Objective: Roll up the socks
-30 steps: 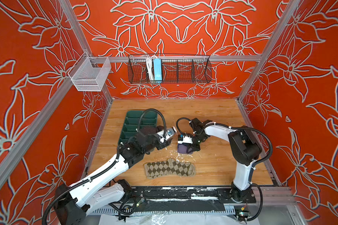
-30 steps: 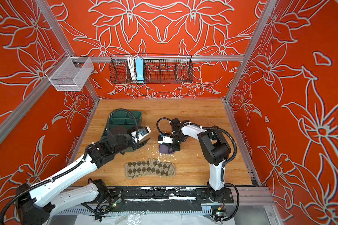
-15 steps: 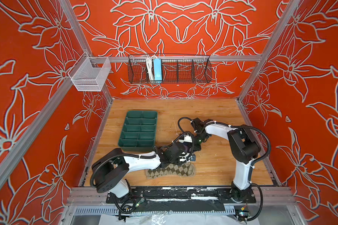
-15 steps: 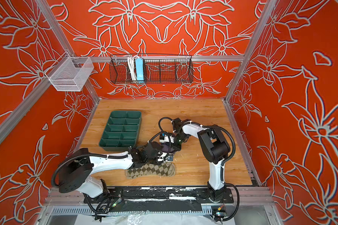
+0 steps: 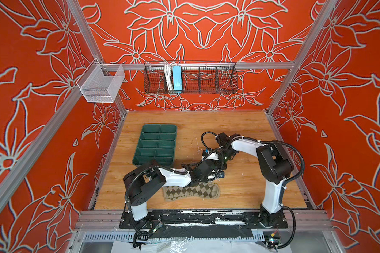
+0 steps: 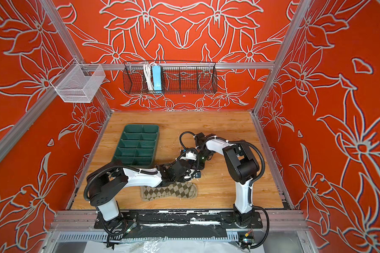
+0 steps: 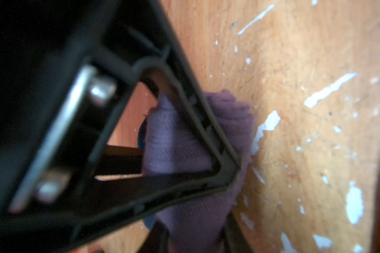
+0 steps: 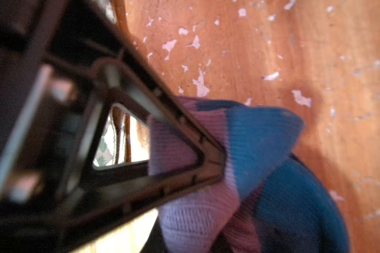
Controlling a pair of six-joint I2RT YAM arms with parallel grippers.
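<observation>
The purple sock [image 7: 206,210] lies bunched on the wooden table, its navy part [image 8: 261,135] showing in the right wrist view. Both top views hide it under the two grippers. My left gripper [image 7: 195,237] is shut on its purple fabric, reaching across the middle [image 5: 216,170]. My right gripper [image 8: 184,238] is shut on the same sock from the far side [image 5: 221,160]. A black triangular finger frame crosses each wrist view against the sock. The beige argyle sock [image 5: 191,191] [image 6: 169,191] lies flat near the front edge, just in front of the left arm.
A green compartment tray [image 5: 154,163] stands at the left middle, close behind the left arm's elbow. A black wire basket [image 5: 190,78] hangs on the back rail and a white mesh basket [image 5: 101,84] on the left rail. White flecks are scattered on the wood round the sock.
The left arm swung from over the green tray, down and right to the purple sock, and its jaws narrowed onto the fabric. The right gripper stayed on the sock.
</observation>
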